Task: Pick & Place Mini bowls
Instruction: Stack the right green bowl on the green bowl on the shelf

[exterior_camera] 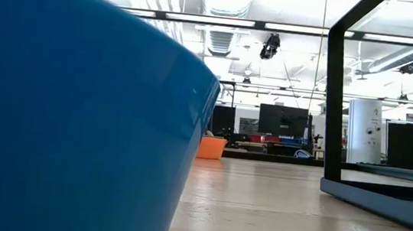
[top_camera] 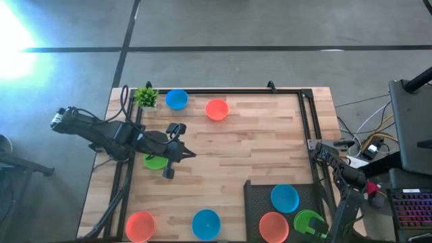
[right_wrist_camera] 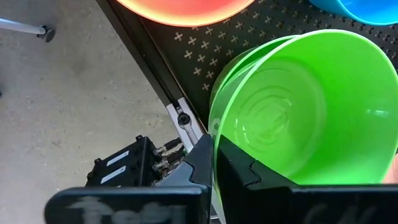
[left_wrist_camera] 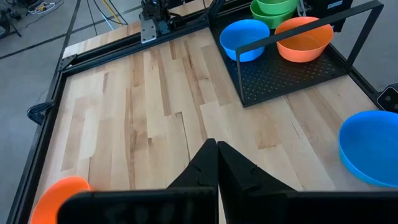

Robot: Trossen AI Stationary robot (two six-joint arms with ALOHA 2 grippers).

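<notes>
tray: near-right corner of the table; already has blue bowl, orange bowl, two stacked green bowls.
left gripper: yours is shut, empty, above the loose green bowl by the left edge; likely next pick.
right gripper: shut on the stacked green bowls' rim.
still loose: five bowls along far, near and left edges.

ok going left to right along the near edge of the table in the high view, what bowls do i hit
orange bowl → blue bowl → then on the black tray: orange bowl, blue bowl, green bowls
</notes>
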